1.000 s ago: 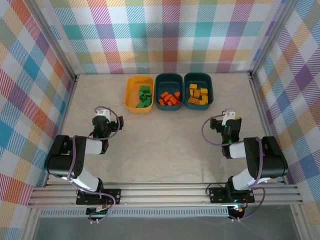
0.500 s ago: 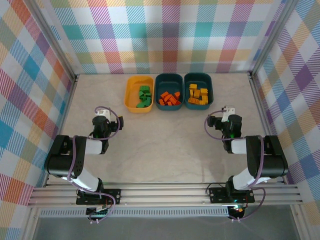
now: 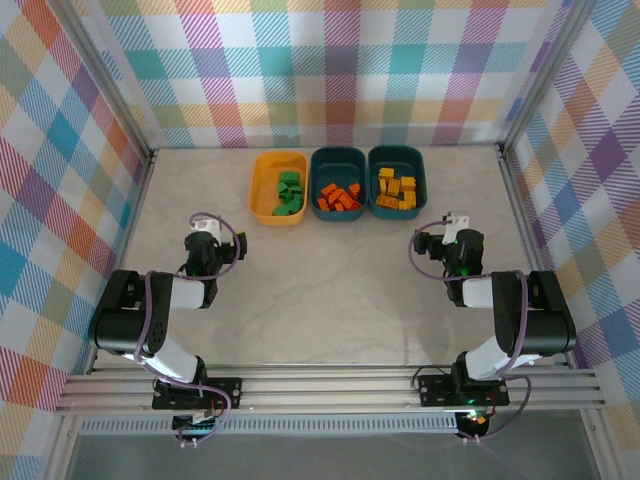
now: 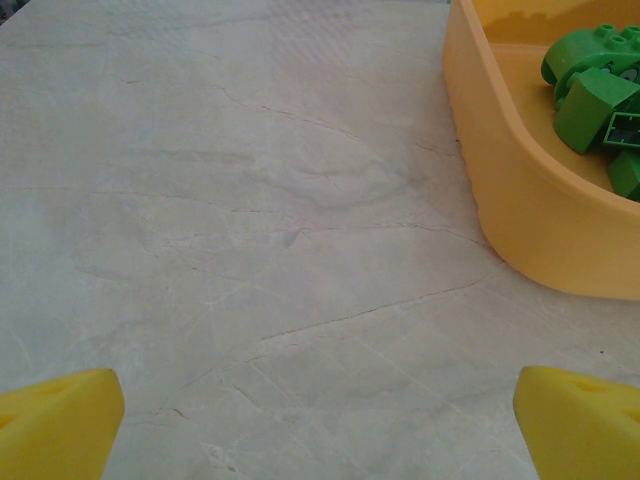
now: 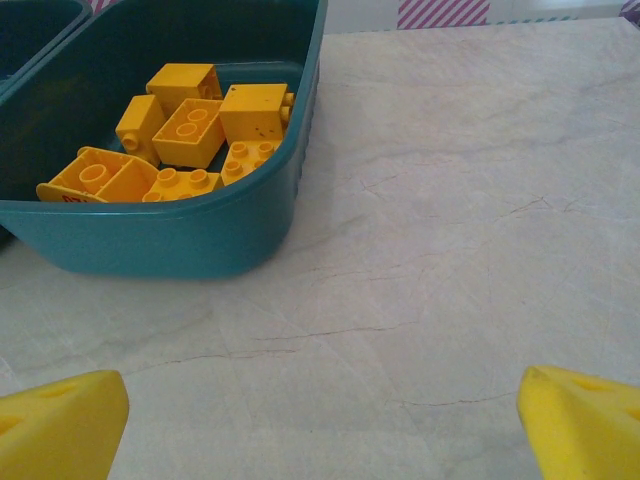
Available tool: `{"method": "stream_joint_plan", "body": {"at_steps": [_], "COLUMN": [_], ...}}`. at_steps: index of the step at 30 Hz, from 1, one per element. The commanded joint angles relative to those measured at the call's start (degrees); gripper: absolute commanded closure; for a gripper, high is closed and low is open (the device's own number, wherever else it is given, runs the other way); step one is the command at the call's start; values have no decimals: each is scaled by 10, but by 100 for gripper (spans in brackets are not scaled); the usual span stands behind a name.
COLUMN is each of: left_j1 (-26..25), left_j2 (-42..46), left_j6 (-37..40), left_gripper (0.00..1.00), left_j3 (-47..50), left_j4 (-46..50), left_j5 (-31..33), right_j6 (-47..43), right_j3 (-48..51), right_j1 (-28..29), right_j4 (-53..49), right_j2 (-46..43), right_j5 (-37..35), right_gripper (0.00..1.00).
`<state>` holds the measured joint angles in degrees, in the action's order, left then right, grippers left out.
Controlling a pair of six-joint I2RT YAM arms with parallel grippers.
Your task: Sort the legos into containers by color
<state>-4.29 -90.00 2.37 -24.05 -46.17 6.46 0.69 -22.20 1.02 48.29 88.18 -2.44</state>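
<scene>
Top external: we are resting left end effector [image 3: 204,228] and right end effector [image 3: 456,227] wide, empty, wisely short of containers [image 3: 339,150] of sorted legos [image 3: 340,197] ahead.

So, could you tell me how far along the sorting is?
Done: green legos lie in the yellow-orange tub, orange legos in the middle teal tub, yellow legos in the right teal tub. In hand: nothing; left end effector and right end effector are open, empty. Left: apparently nothing; no loose brick on the table.
</scene>
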Motion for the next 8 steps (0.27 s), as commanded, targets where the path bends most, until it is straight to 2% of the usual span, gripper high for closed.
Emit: {"method": "stream_joint_plan", "body": {"at_steps": [1, 8], "left_j1": [1, 0], "left_j2": [3, 4], "left_j6": [-4, -5], "left_gripper": [0, 0], "left_j3": [-3, -1], "left_j4": [4, 2], "left_j5": [-8, -8], "right_j6": [-1, 0], "right_j3": [-9, -10], "right_j1": [-1, -1], "right_j4": [-1, -1], "right_j2": [-3, -3], "right_j5": [12, 12], "right_gripper": [0, 0]}}
